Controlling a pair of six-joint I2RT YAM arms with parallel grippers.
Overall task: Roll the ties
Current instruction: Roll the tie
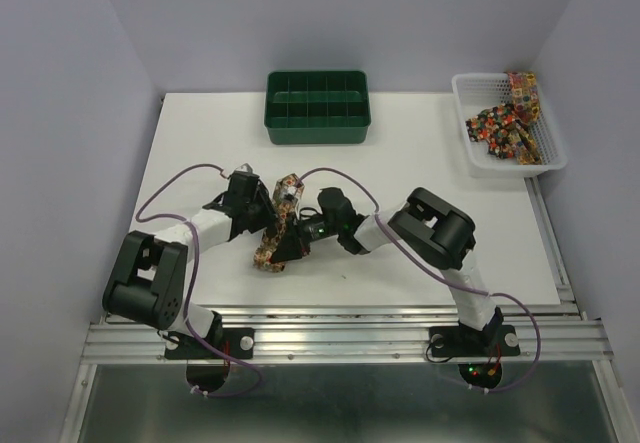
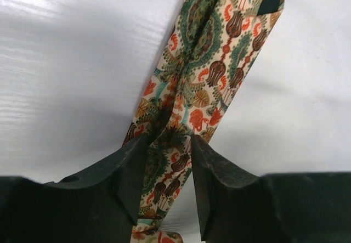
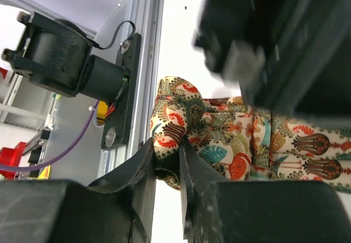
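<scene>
A tie (image 1: pixel 288 191) with a busy multicolour print lies slanted at the table's middle, between my two grippers. My left gripper (image 1: pixel 266 207) has the tie's strip (image 2: pixel 208 51) bunched between its narrowly set jaws (image 2: pixel 169 144); the strip runs away from it, just above the white table. My right gripper (image 1: pixel 296 245) is shut (image 3: pixel 166 141) on the rolled near end of the tie (image 3: pixel 175 108). The rest of the strip stretches off to the right in the right wrist view.
A green compartment tray (image 1: pixel 317 123) stands at the back centre. A white mesh basket (image 1: pixel 470 158) at the back right holds more ties (image 1: pixel 505 123). The left arm's base (image 3: pixel 60 62) and the metal rail at the table's edge (image 3: pixel 145 45) show behind the roll.
</scene>
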